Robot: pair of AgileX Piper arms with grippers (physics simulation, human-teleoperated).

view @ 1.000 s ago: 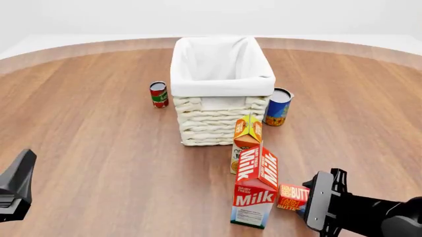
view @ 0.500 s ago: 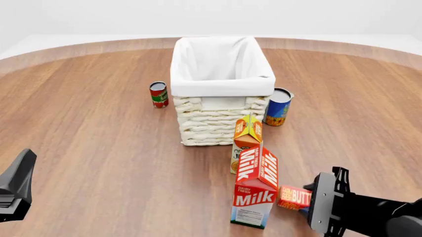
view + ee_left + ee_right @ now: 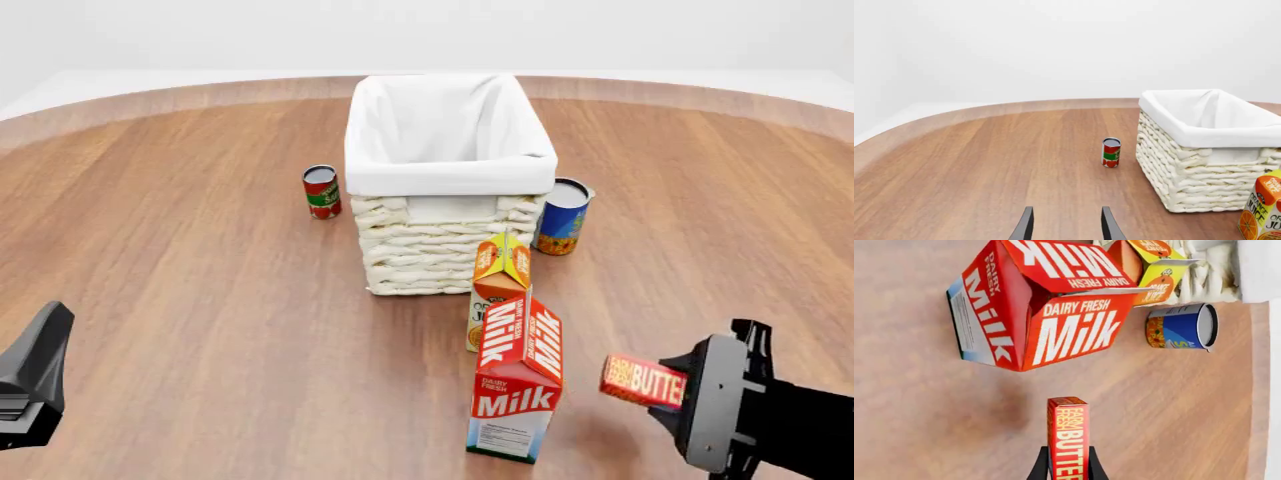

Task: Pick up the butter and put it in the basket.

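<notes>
The table (image 3: pixel 200 230) is seen as smooth wood with a faint sheen, and the basket (image 3: pixel 434 250) as rough cream wicker lined with matt white cloth. The butter (image 3: pixel 1067 437), milk carton (image 3: pixel 517 385) and orange juice carton (image 3: pixel 499 270) are rendered as printed card, slightly glossy. The small red can (image 3: pixel 320 192) and blue can (image 3: pixel 563 217) are shown as metal with printed labels.

A red butter (image 3: pixel 646 380) box with white and yellow lettering. A red and white milk carton (image 3: pixel 517 383) with white "Milk" lettering and a pale blue base. An orange and yellow juice carton (image 3: pixel 501 268). A cream woven basket (image 3: pixel 441 245) with a white cloth liner. A red and green can (image 3: pixel 320 191). A blue and orange can (image 3: pixel 563 217). A brown wood-grain surface (image 3: pixel 187 260). Both grippers black.
</notes>
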